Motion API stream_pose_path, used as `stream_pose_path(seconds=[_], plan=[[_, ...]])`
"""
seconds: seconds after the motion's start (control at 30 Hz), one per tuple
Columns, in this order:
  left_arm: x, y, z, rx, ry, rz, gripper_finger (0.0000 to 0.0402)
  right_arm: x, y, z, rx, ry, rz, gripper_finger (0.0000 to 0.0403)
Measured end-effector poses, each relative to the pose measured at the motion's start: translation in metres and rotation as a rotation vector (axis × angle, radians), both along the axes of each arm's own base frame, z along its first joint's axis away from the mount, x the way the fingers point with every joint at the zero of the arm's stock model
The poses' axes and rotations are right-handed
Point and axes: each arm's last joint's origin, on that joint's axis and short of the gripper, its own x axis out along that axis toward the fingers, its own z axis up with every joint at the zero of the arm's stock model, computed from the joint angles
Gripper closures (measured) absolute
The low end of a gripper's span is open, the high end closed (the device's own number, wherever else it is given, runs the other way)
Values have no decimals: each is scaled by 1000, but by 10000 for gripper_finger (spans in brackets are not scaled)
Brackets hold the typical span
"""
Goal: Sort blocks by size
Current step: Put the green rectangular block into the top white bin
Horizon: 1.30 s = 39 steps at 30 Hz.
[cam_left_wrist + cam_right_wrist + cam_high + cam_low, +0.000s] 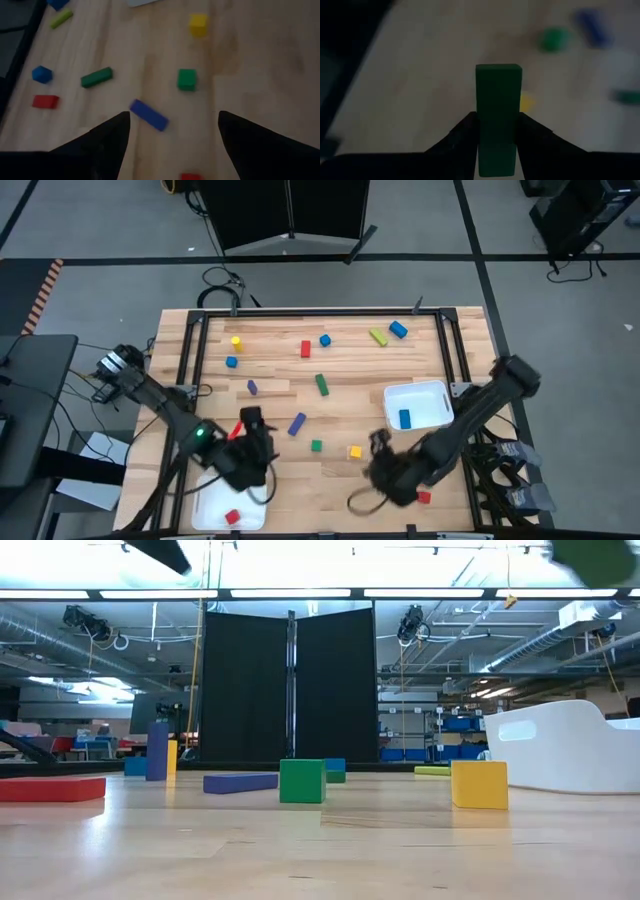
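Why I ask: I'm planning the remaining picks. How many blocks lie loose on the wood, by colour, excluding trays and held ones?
Red blocks: 3
Blue blocks: 3
Green blocks: 2
Yellow blocks: 2
Purple blocks: 2
Lime block: 1
Total: 13
Left out: green bar in the right fingers.

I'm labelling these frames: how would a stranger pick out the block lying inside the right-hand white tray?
Find the white tray at the table's right side, beside the right arm. One small blue block lies inside it, alone; every other blue piece lies on bare wood.
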Motion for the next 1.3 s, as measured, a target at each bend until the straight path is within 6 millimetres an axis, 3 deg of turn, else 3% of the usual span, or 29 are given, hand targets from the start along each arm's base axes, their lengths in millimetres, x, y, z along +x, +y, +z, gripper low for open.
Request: stream_pose_path(seconds=[0.07, 0.2, 0.5, 0.7, 0.83, 1.17, 1.3], plan=[[9, 13, 0, 14, 30, -6, 93, -10, -21, 9, -25, 1, -134, 289], [23, 40, -2, 43, 89, -10, 102, -28, -61, 6, -6, 65, -392, 289], [43, 100, -33, 3, 172, -2, 133, -71, -120, -27, 78, 113, -796, 289], [41, 127, -39, -22, 153, 60, 146, -100, -138, -47, 109, 117, -988, 289], [34, 141, -33, -57, 97, 132, 149, -115, -149, -60, 117, 139, -1091, 289], [31, 150, -31, -119, 46, 232, 150, -125, -165, -80, 102, 219, -1169, 287], [33, 150, -35, -141, 52, 262, 150, -124, -167, -80, 82, 204, -1121, 207]])
